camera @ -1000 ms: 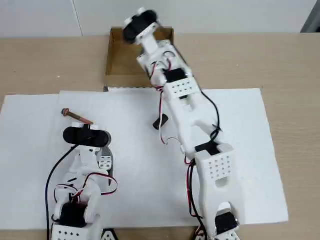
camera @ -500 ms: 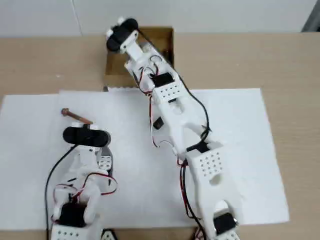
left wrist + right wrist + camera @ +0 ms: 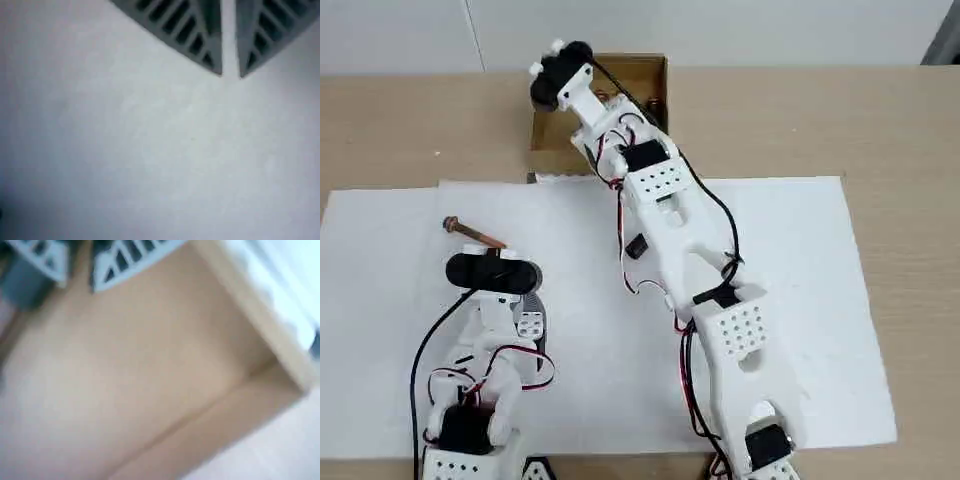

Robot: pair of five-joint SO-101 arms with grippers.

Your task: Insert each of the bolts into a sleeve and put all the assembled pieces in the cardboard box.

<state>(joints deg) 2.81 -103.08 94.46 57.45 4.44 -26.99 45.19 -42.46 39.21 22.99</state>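
Note:
A brown bolt (image 3: 472, 231) lies on the white paper at the far left, just beyond my left arm. My left gripper (image 3: 492, 272) hangs low over bare paper, and in the left wrist view it (image 3: 230, 70) is shut with nothing between the fingers (image 3: 200, 35). The cardboard box (image 3: 546, 132) stands at the table's far edge. My right gripper (image 3: 563, 80) is stretched out over the box's left part, and in the right wrist view it (image 3: 79, 277) hovers above the box floor (image 3: 150, 370). A dark grey blurred shape (image 3: 20, 290) sits beside it.
A large white paper sheet (image 3: 790, 260) covers the middle of the wooden table (image 3: 840, 120). The right arm's long white body lies diagonally across the sheet from the near edge to the box.
The right arm has swung left over the cardboard box, so its gripper now stands above the box's left side. The left arm and the bolt have stayed put.

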